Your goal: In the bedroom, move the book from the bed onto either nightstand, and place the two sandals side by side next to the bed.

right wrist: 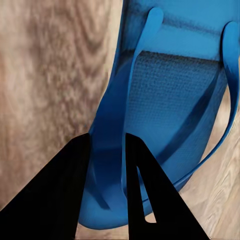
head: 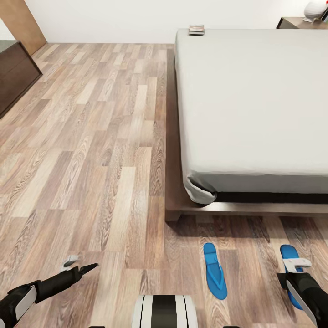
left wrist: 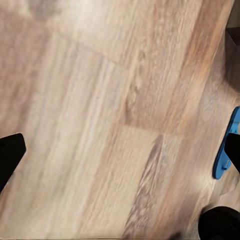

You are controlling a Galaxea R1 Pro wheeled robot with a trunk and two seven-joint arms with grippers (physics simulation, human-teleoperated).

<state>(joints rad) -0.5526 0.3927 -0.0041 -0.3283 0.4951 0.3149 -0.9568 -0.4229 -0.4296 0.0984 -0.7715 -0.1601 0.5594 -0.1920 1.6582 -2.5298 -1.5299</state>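
Roughly left to right: your left gripper [head: 84,269] hangs low over bare floor [head: 91,136] with nothing in it; in its wrist view the fingers sit wide apart. One sandal [head: 214,270] lies flat past the foot of the bed [head: 255,100], toe away from the bed. The other sandal [head: 288,255] lies well apart to its right, under your right gripper [right wrist: 107,165]. In the right wrist view the fingers [right wrist: 55,195] have closed in around the sandal's edge by the strap, so it looks pinched, though contact isn't certain. Expect it light, thin and floppy, likely to droop, so grip the sole rim, not the strap. The book [head: 196,30] sits at the bed's far corner, and a nightstand [head: 296,22] is far right. Only the bed frame crowds the sandals
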